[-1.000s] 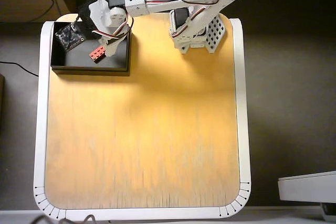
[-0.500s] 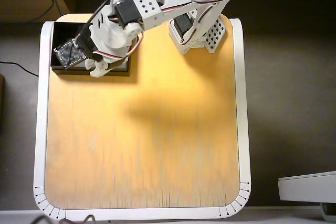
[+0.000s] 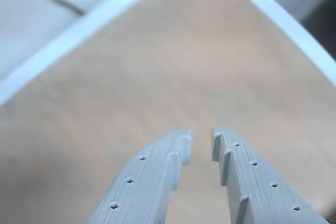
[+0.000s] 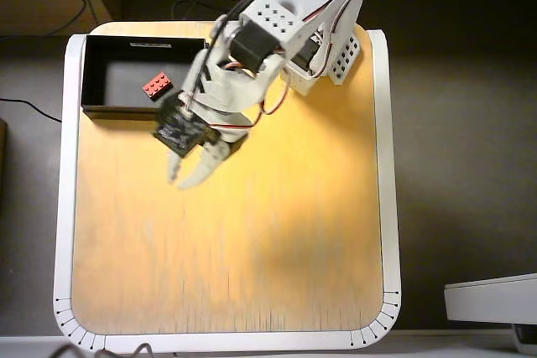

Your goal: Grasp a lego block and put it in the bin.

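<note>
Inside the bin (image 4: 107,46), the block (image 4: 156,85) lies near the right wall; over bare counter (image 4: 252,241), the fingers (image 4: 185,175) hang slightly parted, holding nothing.

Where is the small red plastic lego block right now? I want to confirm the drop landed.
In the overhead view, the red lego block lies on the floor of the shallow black rectangular bin at the table's upper left corner, apart from the gripper.
</note>
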